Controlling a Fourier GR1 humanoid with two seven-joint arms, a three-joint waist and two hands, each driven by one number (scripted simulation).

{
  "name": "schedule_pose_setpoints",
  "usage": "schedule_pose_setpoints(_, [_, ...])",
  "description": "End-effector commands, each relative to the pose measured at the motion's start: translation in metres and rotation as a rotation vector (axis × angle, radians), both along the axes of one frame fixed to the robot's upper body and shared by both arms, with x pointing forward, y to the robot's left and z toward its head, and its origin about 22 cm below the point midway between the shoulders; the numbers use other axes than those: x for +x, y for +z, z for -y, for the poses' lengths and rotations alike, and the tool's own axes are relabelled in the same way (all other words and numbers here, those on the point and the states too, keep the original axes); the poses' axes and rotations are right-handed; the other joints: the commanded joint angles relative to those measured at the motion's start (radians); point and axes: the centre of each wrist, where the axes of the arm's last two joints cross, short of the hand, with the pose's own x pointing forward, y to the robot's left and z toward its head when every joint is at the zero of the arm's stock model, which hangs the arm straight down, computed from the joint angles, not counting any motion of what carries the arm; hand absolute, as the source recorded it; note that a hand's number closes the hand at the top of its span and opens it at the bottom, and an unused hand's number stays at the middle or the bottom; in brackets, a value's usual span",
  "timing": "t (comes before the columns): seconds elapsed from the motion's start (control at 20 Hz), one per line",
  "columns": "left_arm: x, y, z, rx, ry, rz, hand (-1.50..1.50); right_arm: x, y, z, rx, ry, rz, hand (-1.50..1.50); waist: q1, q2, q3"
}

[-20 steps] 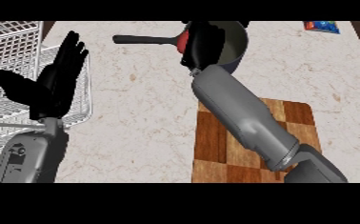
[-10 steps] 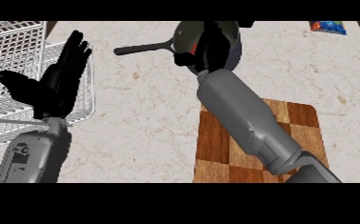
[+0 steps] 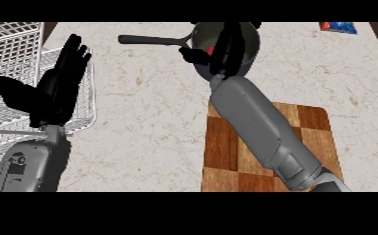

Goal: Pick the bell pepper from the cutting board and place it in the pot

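Pepper (image 3: 213,50) — red sliver, lying in pot below right hand (image 3: 225,54); already released inside, hand uncurled — left hand (image 3: 60,86) spread, resting.

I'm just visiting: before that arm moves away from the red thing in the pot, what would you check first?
1. Bell pepper out of the right hand: ok, red shows in the pot below open fingers.
2. Hand over the pot: ok.
3. Pepper low inside the pot: ok.
4. Pot handle away from the hand: ok, it points left.
5. Left hand out of the way: ok, open by the wire rack.
6. Cutting board bare of the pepper: ok.
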Motion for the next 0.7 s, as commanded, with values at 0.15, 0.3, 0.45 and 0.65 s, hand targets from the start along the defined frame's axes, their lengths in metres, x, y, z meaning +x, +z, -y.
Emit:
schedule_pose_setpoints(0.15, [-0.006,-0.016,-0.012,0.000,0.054,-0.029,0.00,-0.008,-0.024,0.023,0.131,0.034,0.063,-1.50,-0.061,-0.017,-0.002])
schedule_pose_setpoints(0.3, [-0.014,-0.004,-0.022,-0.006,0.091,-0.013,0.00,-0.014,-0.028,0.031,0.182,0.093,0.077,-1.50,-0.078,-0.025,-0.002])
schedule_pose_setpoints(0.45, [-0.018,-0.022,-0.017,-0.007,0.082,-0.037,0.00,-0.012,-0.035,0.050,0.201,0.115,0.077,-1.50,-0.092,-0.029,-0.003])
schedule_pose_setpoints(0.65, [-0.034,0.000,-0.036,0.003,0.089,-0.028,0.00,-0.031,-0.050,0.050,0.196,0.153,0.053,-1.50,-0.095,-0.033,-0.003])
